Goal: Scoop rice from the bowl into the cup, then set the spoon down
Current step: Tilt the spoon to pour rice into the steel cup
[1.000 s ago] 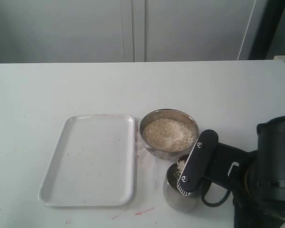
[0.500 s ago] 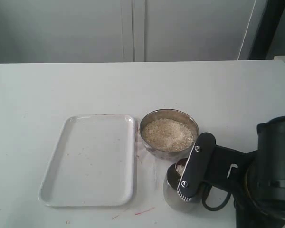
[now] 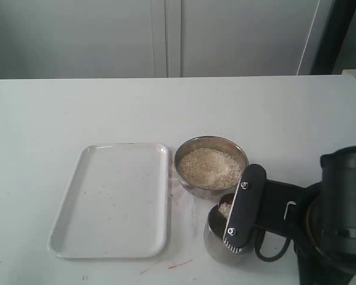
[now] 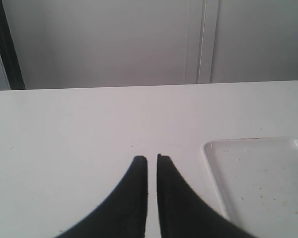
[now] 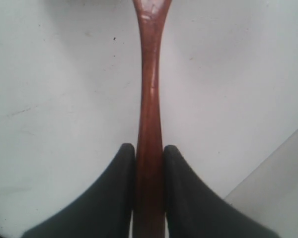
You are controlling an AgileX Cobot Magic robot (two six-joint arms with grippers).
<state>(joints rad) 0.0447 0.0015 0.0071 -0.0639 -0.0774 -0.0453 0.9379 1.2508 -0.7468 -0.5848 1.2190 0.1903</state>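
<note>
The shiny steel bowl [image 3: 181, 159] holds a pale heap of rice [image 3: 210, 167] in the exterior view. Just in front of it stands the steel cup [image 3: 216, 242], partly hidden by my right gripper [image 3: 236, 224]. That gripper is shut on the slim handle of the reddish-brown wooden spoon [image 5: 150, 94], whose handle runs out from between the fingertips of the right gripper [image 5: 149, 148]. The spoon's bowl end [image 3: 225, 208] sits over the cup's mouth with pale grains on it. My left gripper [image 4: 152, 157] hangs over bare table, slightly open and holding nothing.
A white rectangular tray [image 3: 113, 199] lies left of the bowl, and its corner [image 4: 258, 178] shows in the left wrist view. The bulky black right arm [image 3: 338, 208] fills the near right corner. White cabinet doors stand behind the table.
My right gripper has turned slightly over the cup, still holding the spoon. The bowl, cup and tray have not moved.
</note>
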